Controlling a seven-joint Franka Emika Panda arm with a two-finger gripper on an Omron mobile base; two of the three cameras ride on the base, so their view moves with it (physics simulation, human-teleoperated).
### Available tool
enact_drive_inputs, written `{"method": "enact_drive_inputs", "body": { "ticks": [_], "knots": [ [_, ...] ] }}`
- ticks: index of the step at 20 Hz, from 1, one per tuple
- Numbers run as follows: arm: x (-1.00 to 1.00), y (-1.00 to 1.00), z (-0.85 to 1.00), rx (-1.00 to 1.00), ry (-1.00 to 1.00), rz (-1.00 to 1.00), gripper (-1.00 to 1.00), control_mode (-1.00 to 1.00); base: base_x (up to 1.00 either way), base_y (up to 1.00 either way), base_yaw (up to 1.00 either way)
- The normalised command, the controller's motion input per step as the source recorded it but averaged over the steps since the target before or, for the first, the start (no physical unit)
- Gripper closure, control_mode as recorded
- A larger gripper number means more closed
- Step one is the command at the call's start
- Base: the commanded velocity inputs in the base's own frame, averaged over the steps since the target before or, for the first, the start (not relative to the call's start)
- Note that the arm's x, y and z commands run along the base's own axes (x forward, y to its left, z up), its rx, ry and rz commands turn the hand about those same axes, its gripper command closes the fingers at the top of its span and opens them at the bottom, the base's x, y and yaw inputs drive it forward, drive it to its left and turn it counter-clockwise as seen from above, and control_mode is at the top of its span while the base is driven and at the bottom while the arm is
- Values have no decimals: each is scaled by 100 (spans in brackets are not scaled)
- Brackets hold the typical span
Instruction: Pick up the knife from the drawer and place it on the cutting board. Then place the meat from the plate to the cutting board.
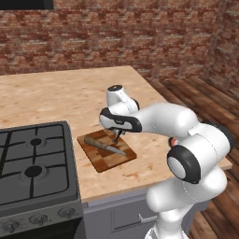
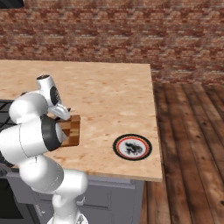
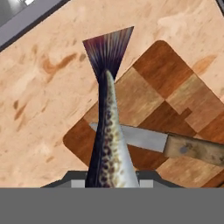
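Observation:
My gripper [image 1: 115, 138] hangs just above the checker cutting board [image 1: 122, 158] and is shut on the meat [image 3: 109, 135], a dark speckled fish-like piece that points its fanned tail away from the hand. The fingertips are hidden behind it. The knife [image 1: 105, 146] lies flat across the board, brown handle [image 3: 197, 149] to one side and grey blade [image 3: 144, 138] passing under the meat. In the right base view my arm hides most of the board [image 2: 72, 130]. The plate [image 2: 132, 147] sits near the counter's front right corner, dark speckles in its white centre. The grey drawer front [image 1: 127, 211] is below the counter edge.
A black gas stove [image 1: 33, 161] lies close to the board's left side. The wooden counter [image 2: 109, 94] stretches far behind the board. Its right edge drops to a plank floor [image 2: 192, 131]. A brick wall [image 1: 116, 32] closes the back.

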Motion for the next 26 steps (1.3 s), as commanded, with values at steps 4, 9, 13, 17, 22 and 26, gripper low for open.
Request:
{"method": "enact_drive_inputs", "body": {
  "ticks": [4,9,13,17,22,26],
  "knots": [
    [21,9,-13,0,-5,15,100,-100,0,0,0],
    [28,0,-5,0,4,19,100,-100,0,0,0],
    [22,0,-6,0,6,20,100,-100,0,0,0],
    [20,0,-16,0,3,19,100,-100,0,0,0],
    [9,0,-19,0,0,18,100,-100,0,0,0],
    [2,0,-18,0,0,17,100,-100,0,0,0]
  ]
}}
